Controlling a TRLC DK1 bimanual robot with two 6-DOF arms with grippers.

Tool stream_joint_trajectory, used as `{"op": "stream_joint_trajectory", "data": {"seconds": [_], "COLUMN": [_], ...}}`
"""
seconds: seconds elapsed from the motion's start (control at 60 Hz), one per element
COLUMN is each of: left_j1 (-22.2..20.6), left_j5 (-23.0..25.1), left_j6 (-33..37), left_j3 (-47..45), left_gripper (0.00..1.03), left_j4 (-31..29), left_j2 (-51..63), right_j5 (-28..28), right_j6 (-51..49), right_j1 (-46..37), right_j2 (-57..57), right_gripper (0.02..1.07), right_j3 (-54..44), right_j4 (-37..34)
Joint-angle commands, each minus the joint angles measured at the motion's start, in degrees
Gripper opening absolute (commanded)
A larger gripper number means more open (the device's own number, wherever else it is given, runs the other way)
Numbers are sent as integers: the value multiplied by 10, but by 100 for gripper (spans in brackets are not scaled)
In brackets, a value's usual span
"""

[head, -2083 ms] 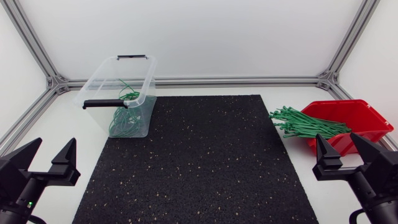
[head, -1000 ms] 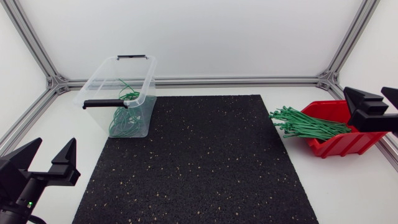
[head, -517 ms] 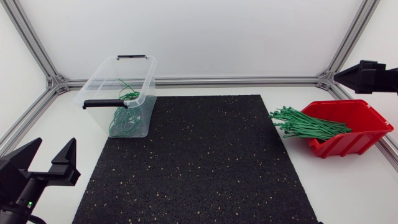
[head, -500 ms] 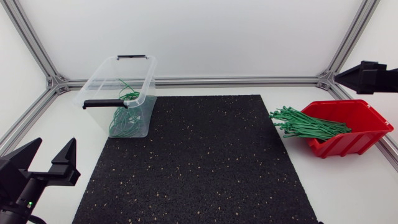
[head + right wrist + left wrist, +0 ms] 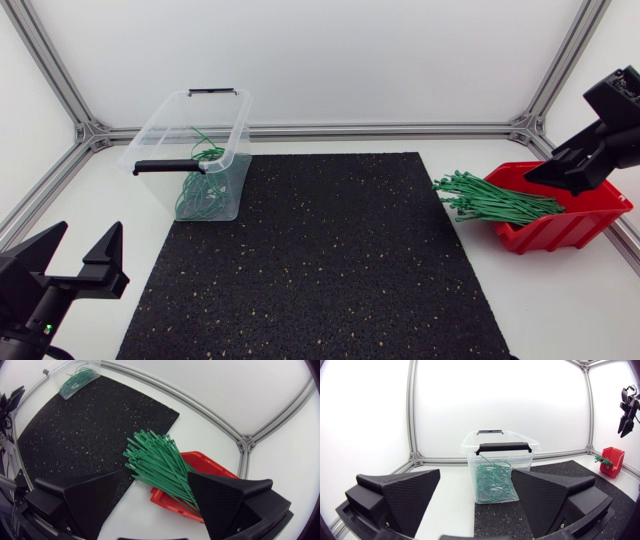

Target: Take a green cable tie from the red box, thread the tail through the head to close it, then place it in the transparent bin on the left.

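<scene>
While black mat [image 5: 320,250] lies on white table [image 5: 560,290] — left gripper [image 5: 85,240], right gripper [image 5: 154,475], both spread wide.

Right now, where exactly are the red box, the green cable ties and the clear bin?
red box [image 5: 560,233], head view, its front wall.
green cable ties [image 5: 495,204], head view, middle of the bundle spilling from the box.
transparent bin [image 5: 165,166], head view, black handle on its near rim.

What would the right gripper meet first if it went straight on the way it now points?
The right gripper would probably meet the green cable ties spilling from the red box; depth is unclear.
</scene>
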Motion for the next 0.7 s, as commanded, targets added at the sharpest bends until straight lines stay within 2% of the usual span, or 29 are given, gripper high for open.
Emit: {"op": "stream_joint_trajectory", "data": {"seconds": [0.0,0.167,0.217,0.283,0.4,0.467,0.6,0.683], "left_j1": [-3,-4,-4,-3,-3,-3,-3,-3], "left_j5": [3,3,3,3,3,3,3,3], "left_j6": [2,2,2,2,2,2,2,2], "left_j3": [-22,-22,-22,-22,-22,-22,-22,-22], "left_gripper": [99,99,99,99,99,99,99,99], "left_j4": [-10,-10,-10,-10,-9,-9,-9,-9], "left_j2": [-3,-3,-3,-3,-3,-3,-3,-3], "right_j5": [12,67,69,105,137,137,138,139], "right_j6": [-88,-175,-201,-229,-264,-285,-314,-330], "right_j1": [12,43,48,63,77,77,80,81], "right_j2": [21,28,26,26,28,32,50,63], "right_gripper": [95,92,87,81,81,80,64,61], "right_j3": [-6,-69,-89,-121,-170,-180,-185,-186], "right_j4": [-15,37,51,81,147,154,167,168]}}
